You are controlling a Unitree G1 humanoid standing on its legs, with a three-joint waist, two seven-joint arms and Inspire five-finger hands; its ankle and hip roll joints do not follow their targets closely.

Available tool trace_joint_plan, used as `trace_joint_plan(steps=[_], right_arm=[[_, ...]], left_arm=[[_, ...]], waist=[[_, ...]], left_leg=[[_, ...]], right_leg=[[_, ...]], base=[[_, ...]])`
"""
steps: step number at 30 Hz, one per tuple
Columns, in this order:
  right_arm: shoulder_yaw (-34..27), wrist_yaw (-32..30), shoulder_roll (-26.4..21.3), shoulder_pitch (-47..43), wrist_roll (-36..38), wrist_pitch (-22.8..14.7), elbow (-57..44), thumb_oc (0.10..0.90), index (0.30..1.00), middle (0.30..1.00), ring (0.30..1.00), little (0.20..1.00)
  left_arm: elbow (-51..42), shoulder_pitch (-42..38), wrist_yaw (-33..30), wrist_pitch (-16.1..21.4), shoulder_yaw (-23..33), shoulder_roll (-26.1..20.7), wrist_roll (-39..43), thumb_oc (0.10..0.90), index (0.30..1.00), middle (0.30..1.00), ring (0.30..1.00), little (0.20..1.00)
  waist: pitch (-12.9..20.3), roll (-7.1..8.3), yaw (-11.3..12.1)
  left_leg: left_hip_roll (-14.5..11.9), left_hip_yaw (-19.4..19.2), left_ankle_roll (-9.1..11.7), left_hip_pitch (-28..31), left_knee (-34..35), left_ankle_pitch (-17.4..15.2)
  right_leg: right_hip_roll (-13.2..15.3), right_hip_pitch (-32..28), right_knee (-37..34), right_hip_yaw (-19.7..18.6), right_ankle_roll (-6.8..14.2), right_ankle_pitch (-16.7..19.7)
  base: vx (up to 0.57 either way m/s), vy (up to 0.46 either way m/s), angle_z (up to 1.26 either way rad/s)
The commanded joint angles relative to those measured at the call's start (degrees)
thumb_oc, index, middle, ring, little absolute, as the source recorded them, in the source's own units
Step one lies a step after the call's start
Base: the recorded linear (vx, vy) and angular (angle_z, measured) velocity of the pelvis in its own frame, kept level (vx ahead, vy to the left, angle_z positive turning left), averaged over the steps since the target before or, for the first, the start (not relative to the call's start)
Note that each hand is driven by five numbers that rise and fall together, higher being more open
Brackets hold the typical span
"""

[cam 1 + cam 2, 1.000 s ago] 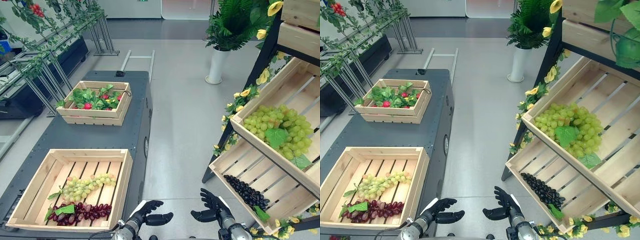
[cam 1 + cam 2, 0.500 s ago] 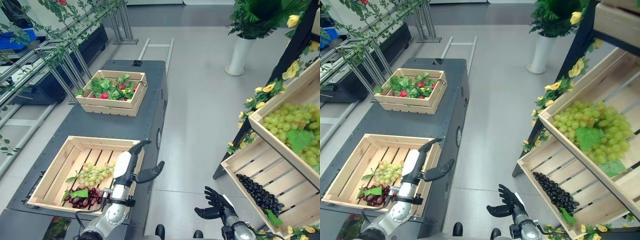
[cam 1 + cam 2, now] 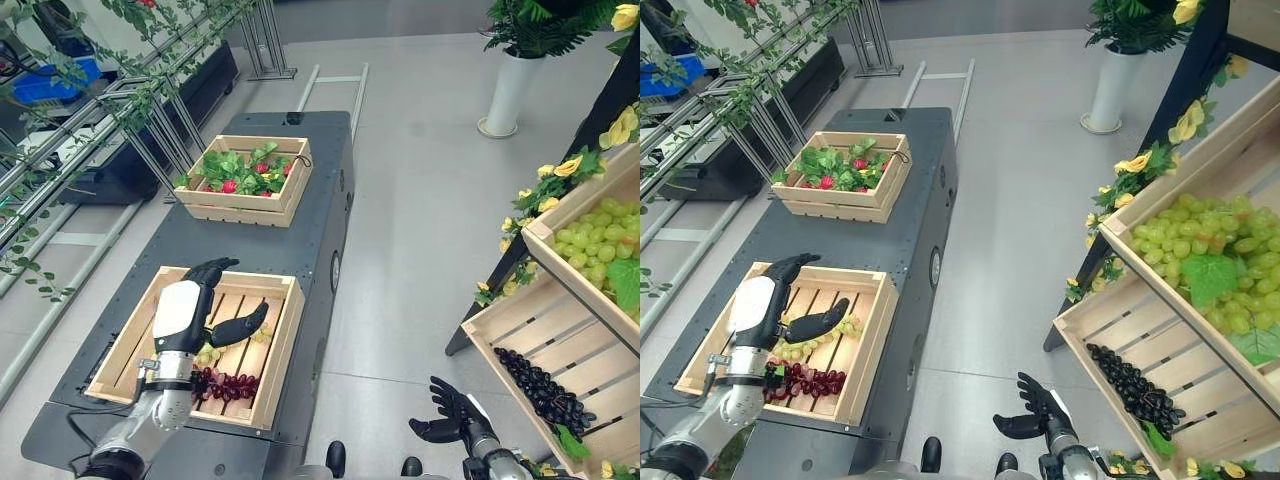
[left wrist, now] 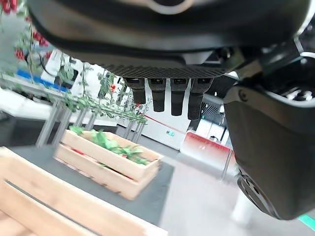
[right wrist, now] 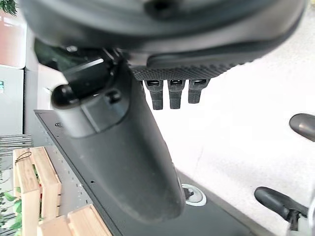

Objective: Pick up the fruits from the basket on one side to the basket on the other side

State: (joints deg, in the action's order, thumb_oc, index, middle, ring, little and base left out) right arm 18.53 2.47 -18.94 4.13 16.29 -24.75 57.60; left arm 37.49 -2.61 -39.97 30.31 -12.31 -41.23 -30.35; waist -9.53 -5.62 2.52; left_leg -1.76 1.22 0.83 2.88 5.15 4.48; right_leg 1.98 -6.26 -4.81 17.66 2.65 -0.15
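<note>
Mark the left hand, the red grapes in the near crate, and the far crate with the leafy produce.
left hand (image 3: 183,312), left eye view, on the white back of the hand.
red grapes (image 3: 232,385), left eye view, middle of the bunch.
far crate (image 3: 240,209), left eye view, on its near wooden wall.

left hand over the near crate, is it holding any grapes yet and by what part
Nothing held. The left hand hovers open above the grapes in the near crate; the right hand is open too, held out over the floor.
</note>
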Motion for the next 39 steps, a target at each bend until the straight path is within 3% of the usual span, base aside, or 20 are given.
trace_joint_plan(steps=[1, 5, 8, 19, 29, 30, 39], right_arm=[[0.12, -0.42, -0.6, -4.07, 2.7, -4.78, -6.04, 0.8, 0.9, 0.9, 0.9, 0.9], [0.51, -0.44, -2.15, -7.17, 5.88, -5.51, -7.46, 0.8, 0.9, 0.9, 0.9, 0.9], [0.54, -0.58, -2.48, -8.67, 6.12, -5.64, -7.43, 0.8, 0.9, 0.9, 0.9, 0.9], [1.32, -1.2, -4.75, -11.2, 4.24, -4.4, -8.6, 0.8, 0.9, 0.9, 0.9, 0.9], [2.23, -0.38, -6.69, -13.56, 4.39, -4.05, -10.08, 0.8, 0.9, 0.9, 0.9, 0.9], [2.36, -0.01, -7.32, -14.22, 4.58, -3.59, -10.28, 0.8, 0.9, 0.9, 0.9, 0.9], [1.91, 0.7, -10.05, -15.45, 4.24, -2.74, -9.6, 0.8, 0.9, 0.9, 0.9, 0.9]], left_arm=[[-0.77, -8.37, -2.0, -0.36, 5.36, -6.08, 0.79, 0.8, 0.9, 0.9, 0.9, 0.9], [2.32, -11.47, -3.6, -1.11, 5.63, -9.5, 3.43, 0.8, 0.9, 0.9, 0.9, 0.9], [2.75, -12.3, -4.57, -1.67, 5.34, -10.14, 2.52, 0.8, 0.9, 0.9, 0.9, 0.9], [2.12, -18.1, -2.35, -4.9, 3.07, -13.49, 6.87, 0.8, 0.9, 0.9, 0.9, 0.9], [5.23, -24.34, 2.08, -7.99, -0.82, -19.65, 2.22, 0.8, 0.9, 0.9, 0.9, 0.9], [4.9, -25.92, 3.69, -9.13, -3.79, -21.69, -2.08, 0.8, 0.9, 0.9, 0.9, 0.9], [1.26, -30.4, 12.27, -9.73, -12.63, -30.27, -7.57, 0.8, 0.9, 0.9, 0.9, 0.9]], waist=[[-3.65, 2.92, 0.6], [-9.47, 3.67, 1.5], [-11.94, 4.15, 1.98], [-17.47, 5.25, 2.86], [-20.25, 6.5, 2.94], [-20.26, 6.55, 2.91], [-20.26, 5.92, 2.57]], left_leg=[[4.01, -4.91, -1.58, -0.92, -8.3, -8.48], [3.59, -6.14, -1.52, -7.28, -20.09, -11.7], [2.93, -7.07, -1.95, -11.09, -26.51, -14.04], [2.72, -8.93, -3.81, -23.44, -43.17, -20.24], [1.71, -9.18, -4.21, -28.4, -46.61, -20.8], [1.56, -9.09, -4.13, -29.15, -46.79, -20.91], [1.18, -8.99, -4.11, -31.76, -46.97, -20.46]], right_leg=[[3.73, 4.46, 14.6, -0.84, -0.29, -8.04], [5.71, 9.86, 26.05, 0.08, -0.87, -11.4], [7.48, 12.7, 33.26, 0.79, -1.29, -13.49], [11.42, 24.07, 52.2, 0.02, -2.13, -18.81], [11.58, 29.72, 55.3, -1.08, -1.4, -18.25], [11.5, 30.64, 55.2, -1.11, -1.16, -17.96], [11.47, 33.65, 54.74, -1.33, -0.8, -17.03]], base=[[-0.13, 0.059, 0.09], [-0.14, 0.067, 0.26], [-0.1, 0.094, 0.15], [-0.06, 0.1, 0.07], [-0.04, 0.044, 0.04], [0.0, 0.0, 0.0], [-0.01, 0.009, 0.03]])
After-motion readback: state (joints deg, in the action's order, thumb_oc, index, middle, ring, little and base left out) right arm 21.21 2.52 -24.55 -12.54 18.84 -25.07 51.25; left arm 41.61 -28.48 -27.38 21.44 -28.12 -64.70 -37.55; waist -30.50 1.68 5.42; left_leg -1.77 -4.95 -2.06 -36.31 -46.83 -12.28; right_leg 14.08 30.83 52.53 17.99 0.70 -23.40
